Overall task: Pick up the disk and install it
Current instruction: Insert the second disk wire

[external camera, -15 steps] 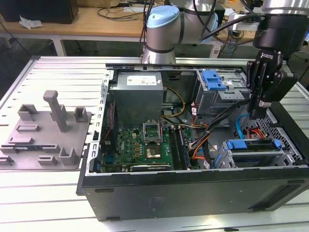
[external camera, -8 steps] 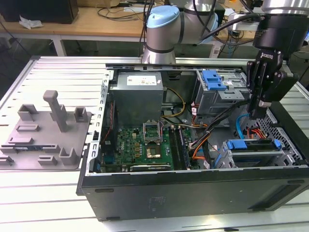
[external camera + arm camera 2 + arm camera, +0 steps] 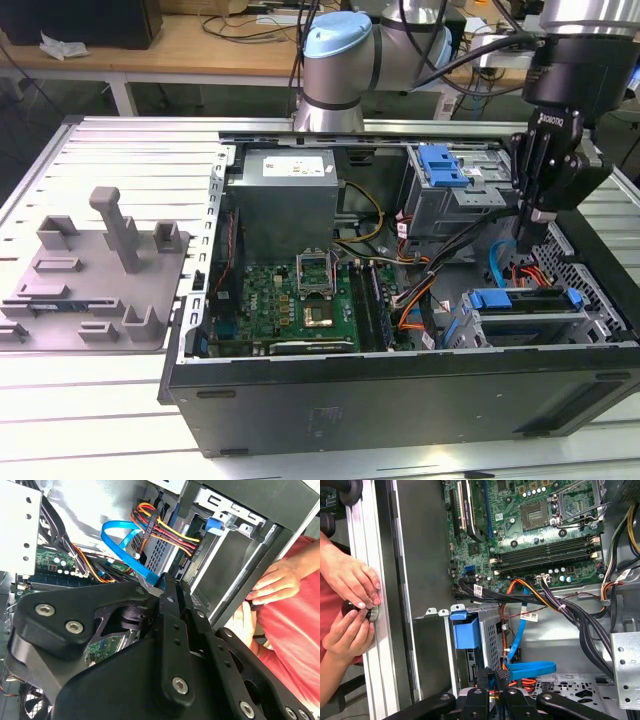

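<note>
Now the pincer [image 3: 528, 243] hovers beside the blue cable.

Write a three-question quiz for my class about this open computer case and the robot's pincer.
1. True or false: the black pincer hangs above the open black computer case, towards the exterior view's right end.
2. Where are the person's hands in the first wrist view? A) on the silver table rail beside the case; B) on the motherboard; C) on the pincer.
3. What colour is the flat looped cable next to the pincer?
Key: 1 true; 2 A; 3 blue.
</note>
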Robot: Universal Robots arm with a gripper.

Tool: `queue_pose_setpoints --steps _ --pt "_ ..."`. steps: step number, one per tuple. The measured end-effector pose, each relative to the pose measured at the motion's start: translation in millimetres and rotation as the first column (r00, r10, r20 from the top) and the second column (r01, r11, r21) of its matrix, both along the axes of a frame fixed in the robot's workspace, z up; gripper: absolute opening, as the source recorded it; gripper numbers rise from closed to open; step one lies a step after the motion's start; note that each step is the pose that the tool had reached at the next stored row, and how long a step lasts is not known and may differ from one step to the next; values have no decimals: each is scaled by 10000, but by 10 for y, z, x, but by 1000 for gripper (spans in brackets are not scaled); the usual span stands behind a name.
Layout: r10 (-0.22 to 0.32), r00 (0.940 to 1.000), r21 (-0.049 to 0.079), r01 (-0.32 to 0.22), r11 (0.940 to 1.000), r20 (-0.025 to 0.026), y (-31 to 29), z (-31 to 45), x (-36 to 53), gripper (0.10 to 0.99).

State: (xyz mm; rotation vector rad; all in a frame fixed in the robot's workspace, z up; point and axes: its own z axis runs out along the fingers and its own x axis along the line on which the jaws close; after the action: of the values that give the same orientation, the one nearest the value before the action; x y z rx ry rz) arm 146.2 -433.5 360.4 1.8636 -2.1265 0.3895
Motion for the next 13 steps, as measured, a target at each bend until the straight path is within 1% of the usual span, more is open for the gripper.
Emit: queue_pose_setpoints --steps 1,2,5,8,10,11,12,13 --pt "-2 10000 1 2 10000 0 0 -3 -4 165" --pt "-2 10000 3 2 10000 0 -1 -5 -9 106" --pt "0 10000 2 0 10000 0 0 -7 -16 102" --pt "2 10000 -2 -2 10000 0 24 -7 -17 102" --pt "10 10000 -85 -10 10000 0 48 -7 -18 102" --pt "14 10000 -159 -14 9999 0 63 -8 -17 169" --pt "15 10000 -222 -15 9998 0 82 -7 -18 294" --pt "14 10000 -274 -14 9996 0 118 -6 -18 294"
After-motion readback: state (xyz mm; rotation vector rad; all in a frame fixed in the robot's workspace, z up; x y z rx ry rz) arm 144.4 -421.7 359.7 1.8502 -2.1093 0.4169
